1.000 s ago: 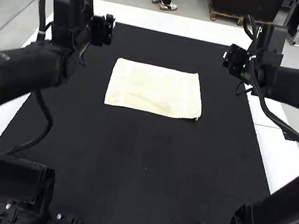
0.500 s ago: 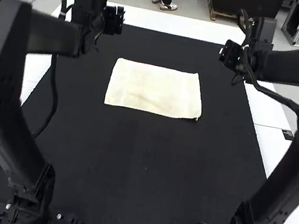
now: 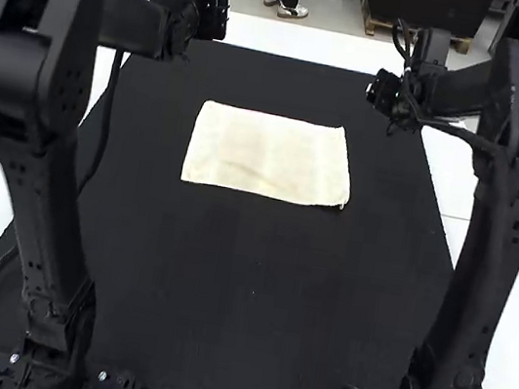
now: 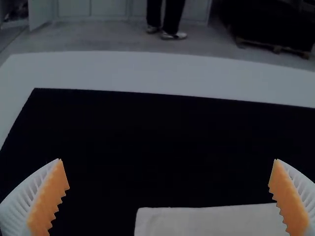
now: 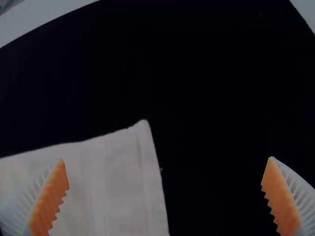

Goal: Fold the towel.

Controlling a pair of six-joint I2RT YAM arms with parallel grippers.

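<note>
From the high view, you have the towel (image 3: 270, 157) lying flat on the black mat (image 3: 249, 292), toward its far half, with its long axis running left to right between the two arms. Your left gripper (image 3: 211, 17) stands beyond the towel's far edge, near the line of its left end; your right gripper (image 3: 381, 91) stands beyond and outside the far right corner, and looks the nearer of the two. From both, the towel lies back toward the arm bases, and from the right one also inward — so your next move probably calls for bringing them back and down onto the two ends. The cloth is pale cream, roughly rectangular, with faint creases and a slightly yellower patch toward the near edge. You can't tell how many layers it has.

In the left wrist view, your ribbed white fingers with orange pads (image 4: 49, 196) are spread wide with nothing between them to grip; a pale corner and straight edge of the towel show beyond, apart from the pads.

In the right wrist view, your fingers are likewise spread and empty. A towel corner points out between them, and the cloth runs behind one finger. You can see faint bands along its hem — judge your height carefully, since a shallow pinch could slip off that thin edge.
</note>
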